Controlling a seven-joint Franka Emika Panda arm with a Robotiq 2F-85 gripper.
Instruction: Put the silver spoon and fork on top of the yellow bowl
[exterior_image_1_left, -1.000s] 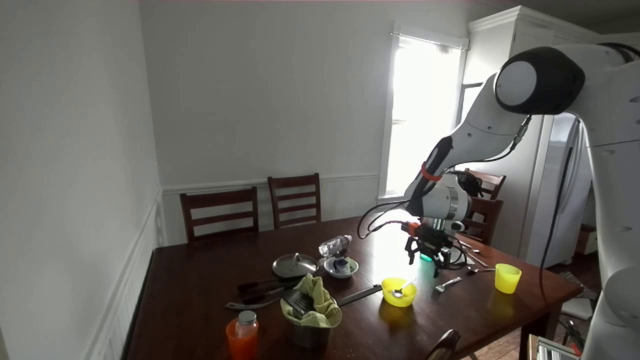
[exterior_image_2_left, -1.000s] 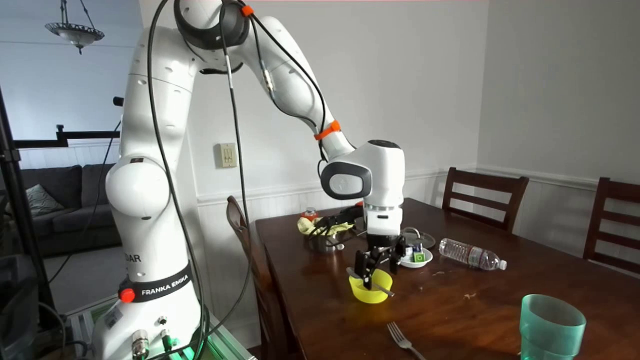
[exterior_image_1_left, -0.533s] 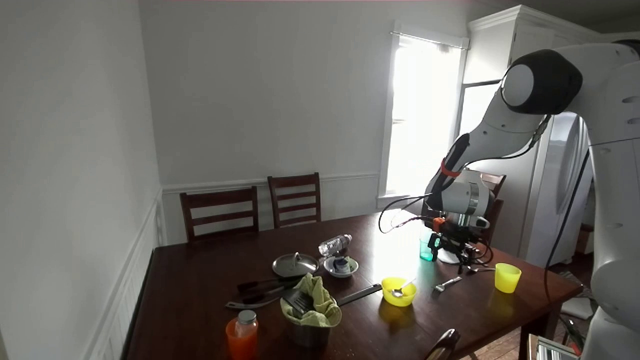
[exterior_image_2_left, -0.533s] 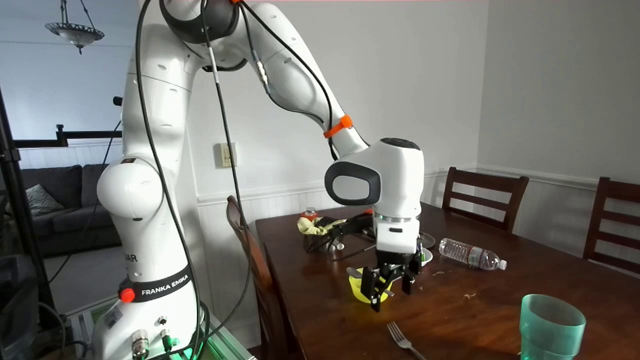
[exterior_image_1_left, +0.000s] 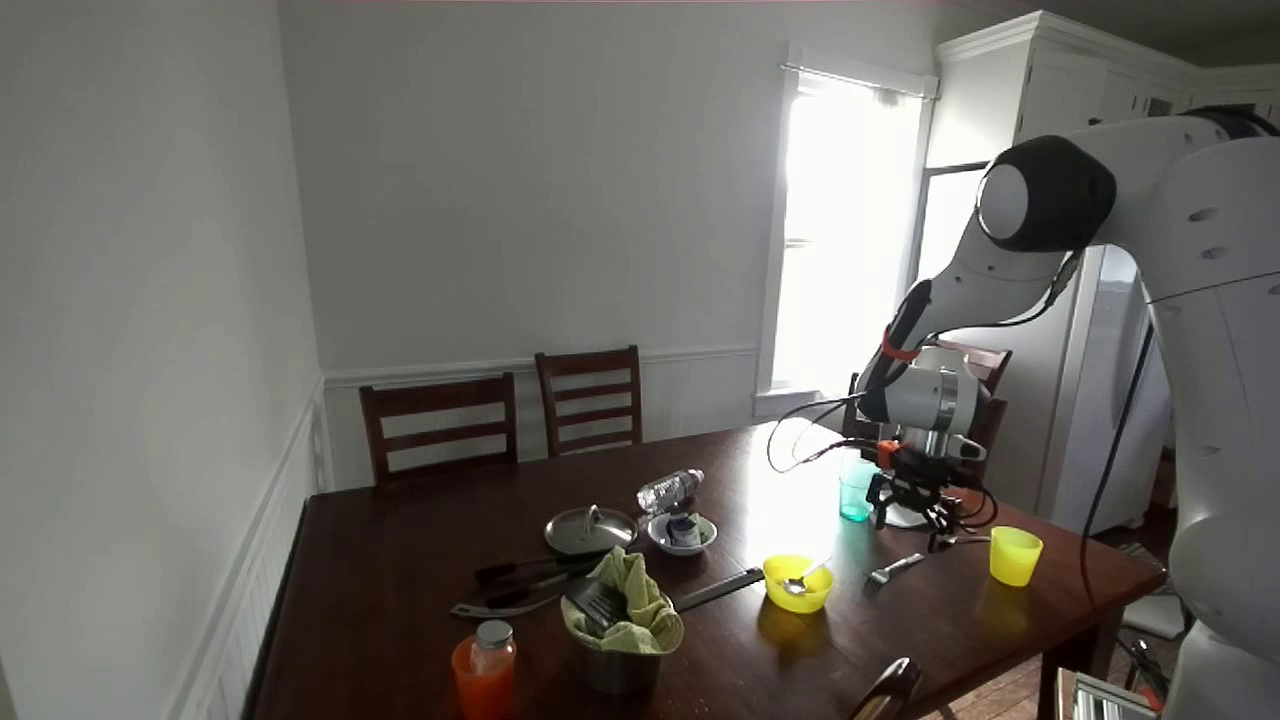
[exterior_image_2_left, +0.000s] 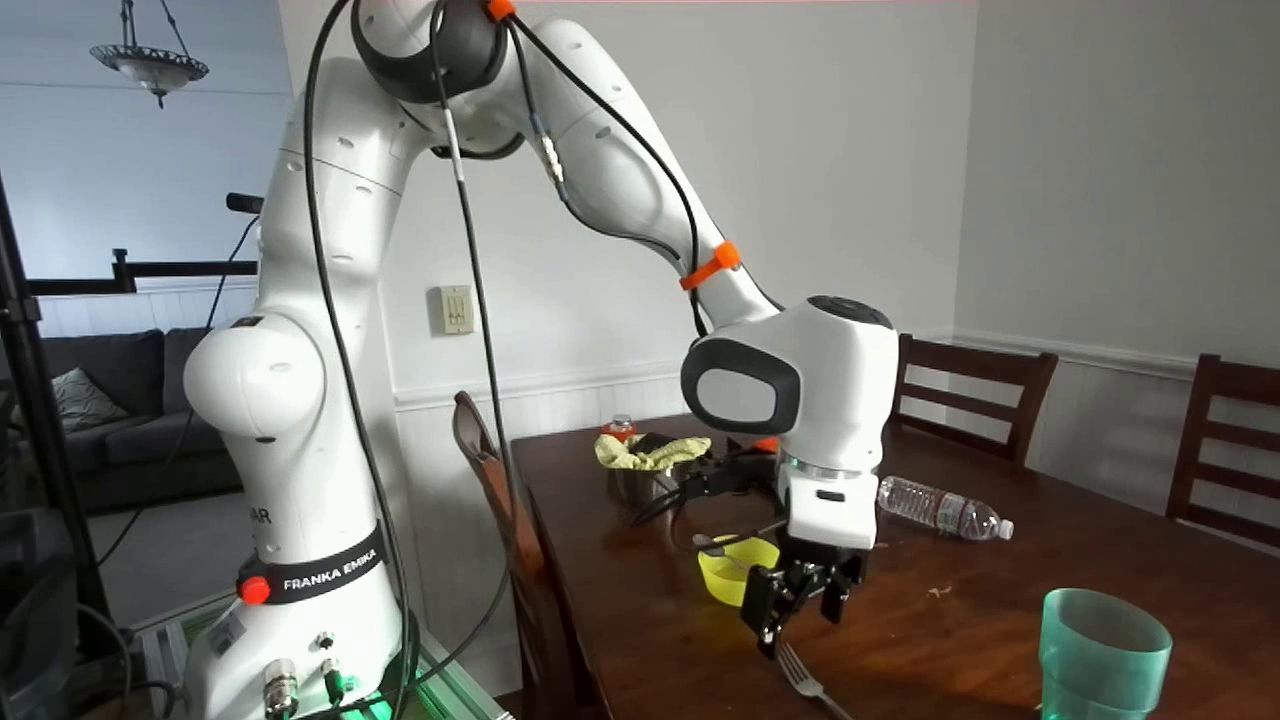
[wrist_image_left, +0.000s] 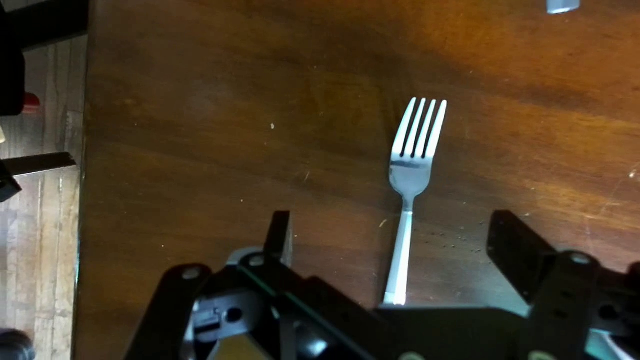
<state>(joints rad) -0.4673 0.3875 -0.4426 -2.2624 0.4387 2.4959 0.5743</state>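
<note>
The silver fork (wrist_image_left: 409, 190) lies on the table (wrist_image_left: 200, 175), its handle showing between the two sides of the claw (wrist_image_left: 391, 235), spread wide and holding nothing. Taking it up seems the step in hand, calling for a descent astride the handle, then a pinch. Counted: one fork, one yellow bowl (exterior_image_1_left: 797, 604) with one silver spoon (exterior_image_1_left: 795, 586) on it, one yellow cup (exterior_image_1_left: 1015, 557), one water bottle (exterior_image_1_left: 668, 492).
</note>
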